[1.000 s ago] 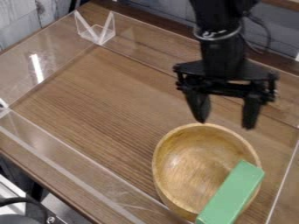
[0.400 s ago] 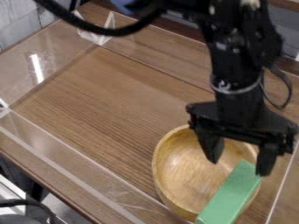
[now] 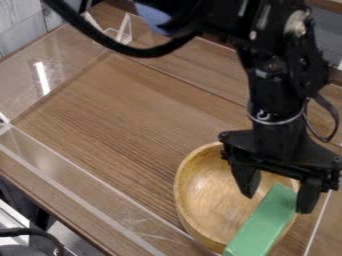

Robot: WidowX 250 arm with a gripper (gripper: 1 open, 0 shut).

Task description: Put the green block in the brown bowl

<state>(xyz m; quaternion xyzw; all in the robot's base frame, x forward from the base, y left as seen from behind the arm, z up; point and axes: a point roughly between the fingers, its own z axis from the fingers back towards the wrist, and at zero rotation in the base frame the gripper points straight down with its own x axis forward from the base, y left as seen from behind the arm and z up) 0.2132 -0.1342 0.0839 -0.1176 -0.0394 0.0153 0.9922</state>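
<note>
The brown bowl (image 3: 214,195) sits at the lower right of the wooden table, round and shallow with visible grain. The mint-green block (image 3: 265,230) leans across the bowl's near right rim, its upper end between my fingers. My black gripper (image 3: 279,190) hangs directly over that end of the block, pointing steeply down with its two fingers spread wide, one on each side of the block's top. The fingers do not press on the block; whether they touch it I cannot tell.
A clear plastic wall (image 3: 74,190) borders the table along the left and front. A small clear stand (image 3: 110,32) sits at the back left. Black cables (image 3: 100,28) run across the top of the view.
My gripper has come down and moved toward the lower right, from above the bowl's far rim to over the green block. Its fingers stayed spread. Block and bowl have not moved.
</note>
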